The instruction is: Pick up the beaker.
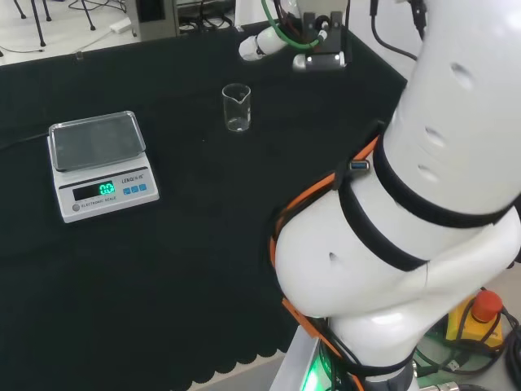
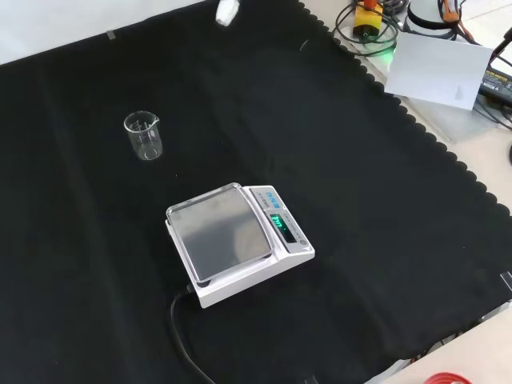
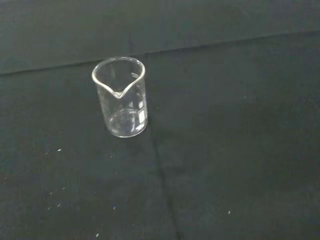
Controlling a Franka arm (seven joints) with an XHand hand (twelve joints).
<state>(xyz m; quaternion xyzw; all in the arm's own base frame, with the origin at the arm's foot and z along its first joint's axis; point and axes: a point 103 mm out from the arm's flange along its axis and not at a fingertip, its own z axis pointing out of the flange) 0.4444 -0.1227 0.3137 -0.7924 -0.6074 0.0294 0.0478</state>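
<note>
A small clear glass beaker [image 1: 236, 107] stands upright and empty on the black cloth, its spout visible at the rim. The front view has the beaker [image 2: 144, 136] at the left of the cloth. It shows close up in the wrist view [image 3: 121, 97], spout turned toward the camera, nothing touching it. Part of the hand [image 1: 262, 45] shows at the top of the head view, up and to the right of the beaker and well apart from it. A white tip of the hand [image 2: 227, 11] enters at the top edge of the front view.
A white digital scale [image 1: 99, 163] with a steel pan sits left of the beaker in the head view, mid-cloth in the front view [image 2: 236, 240], its cable [image 2: 180, 336] trailing toward the near edge. The arm's white links [image 1: 407, 220] stand at the right.
</note>
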